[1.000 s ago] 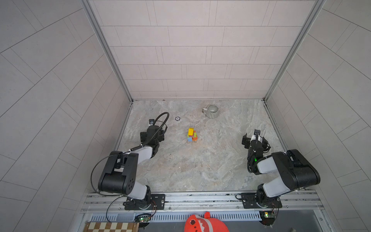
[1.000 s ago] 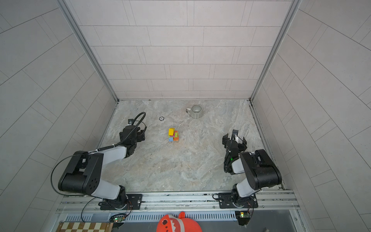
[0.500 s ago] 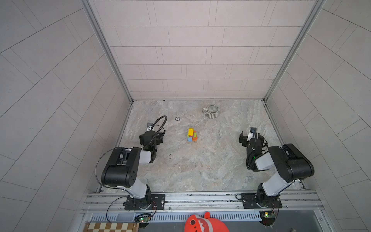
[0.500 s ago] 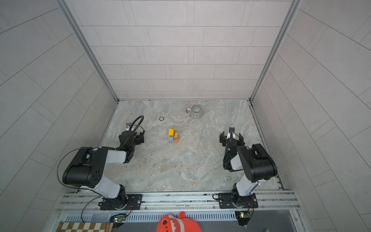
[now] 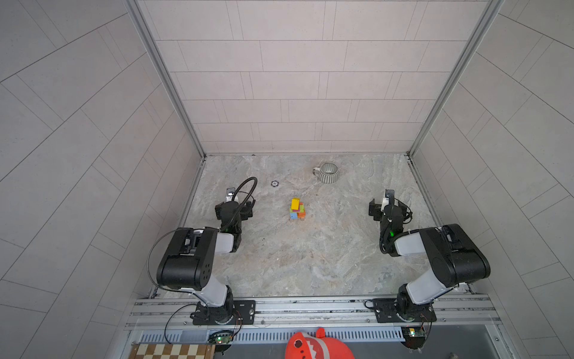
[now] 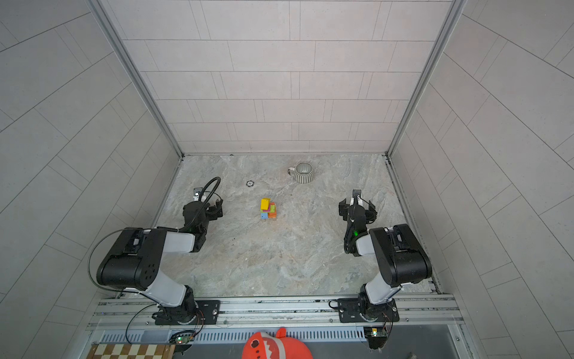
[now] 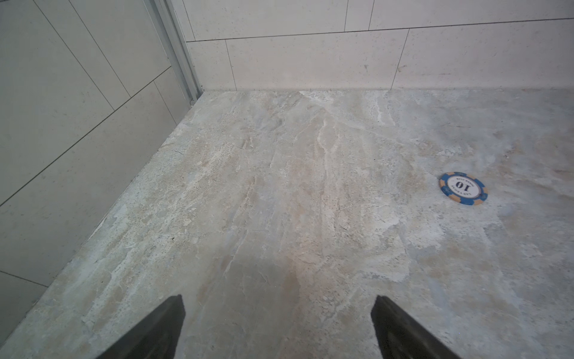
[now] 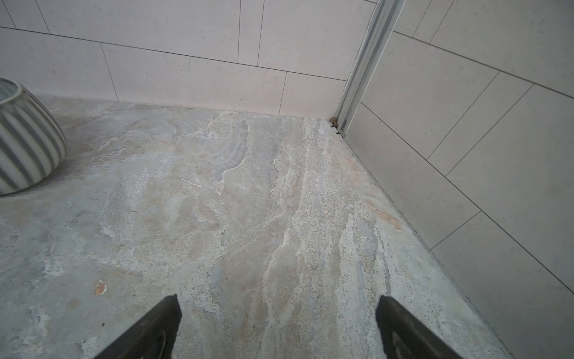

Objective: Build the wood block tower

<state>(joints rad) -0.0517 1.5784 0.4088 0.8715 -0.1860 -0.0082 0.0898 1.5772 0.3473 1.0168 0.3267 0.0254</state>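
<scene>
The wood block tower point(image 5: 296, 209) point(image 6: 267, 209) stands mid-table in both top views. It is a short stack with a yellow brick on top and magenta, green, orange, blue and tan bricks under it. My left gripper point(image 5: 234, 209) point(image 6: 203, 210) hovers well to its left, open and empty. My right gripper point(image 5: 388, 209) point(image 6: 357, 209) is well to its right, also open and empty. In the left wrist view my left gripper point(image 7: 277, 303) shows only bare stone between its dark fingertips, and my right gripper point(image 8: 278, 301) shows the same in the right wrist view. Neither wrist view shows the tower.
A grey-and-white striped mug point(image 5: 327, 172) point(image 6: 302, 172) point(image 8: 25, 140) stands near the back wall. A blue poker chip marked 10 point(image 7: 462, 188) point(image 5: 275, 183) lies back left of the tower. Tiled walls close the left, right and back sides.
Both arms have shifted only slightly: the left gripper a little toward the front, the right a little toward the back and centre. The jaws stayed open and the tower has not moved.
</scene>
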